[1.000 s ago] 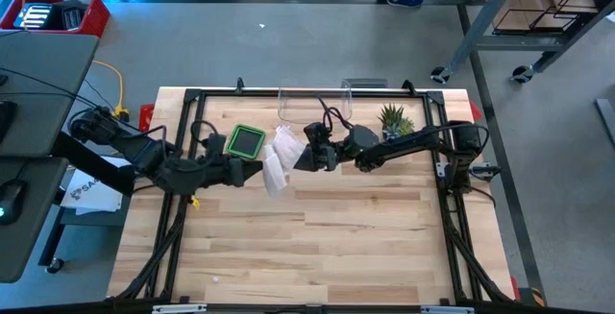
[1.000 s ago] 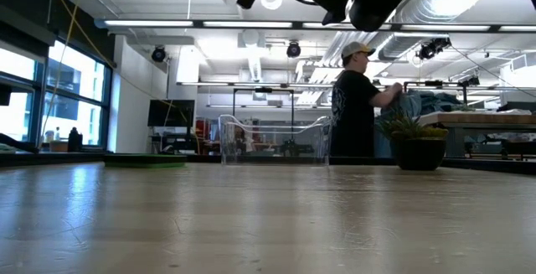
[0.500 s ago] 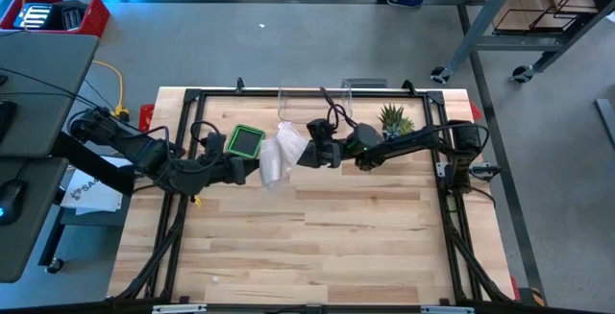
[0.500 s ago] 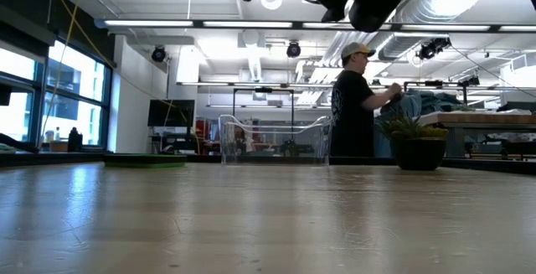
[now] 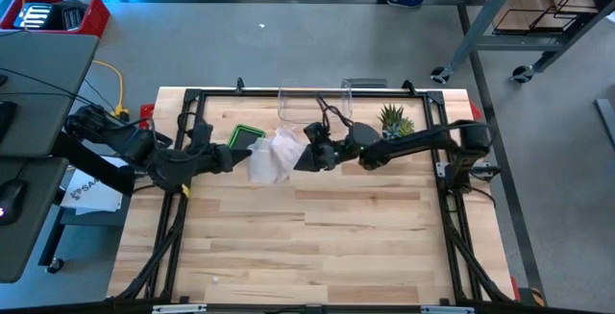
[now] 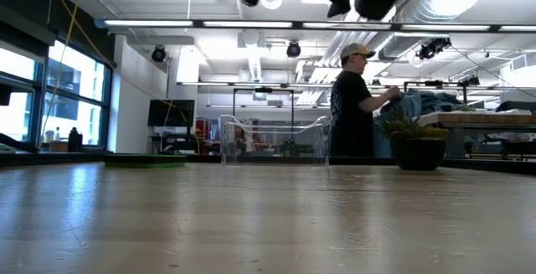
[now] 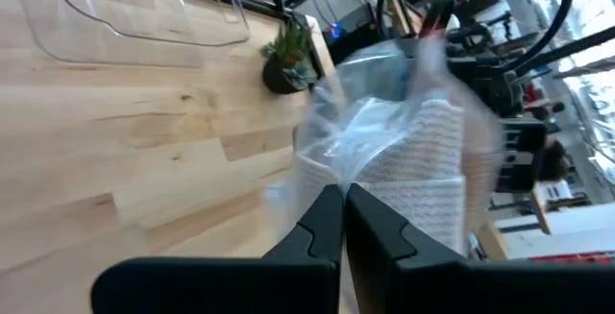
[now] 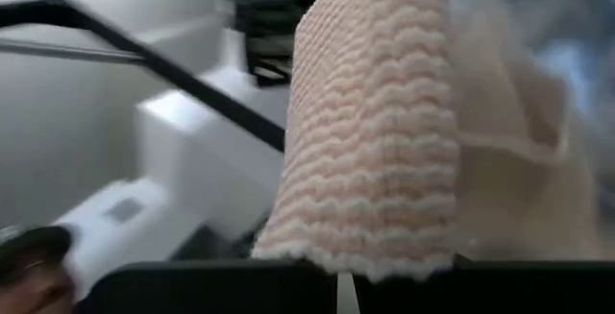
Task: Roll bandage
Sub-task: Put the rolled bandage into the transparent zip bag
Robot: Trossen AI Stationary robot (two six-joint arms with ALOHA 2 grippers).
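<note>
High view shows the wooden table (image 5: 365,247) with both arms reaching toward each other over its far half, and the bandage (image 5: 272,153) strung in the air between them rather than lying on the boards. The left gripper (image 5: 240,157) sits just beside the bandage on one side, its fingers pressed together on the clear wrapper (image 7: 370,136) that hangs around the cloth; in the left wrist view the crinkled film runs straight out from the closed tips. The right gripper (image 5: 300,158) sits directly opposite, pinched shut on the woven cloth, whose ribbed strip rises straight ahead of its fingers in the right wrist view. The bandage's long axis appears to run along the line joining the two grippers. Both are about equally near, so pulling apart would likely strip wrapper from cloth.
</note>
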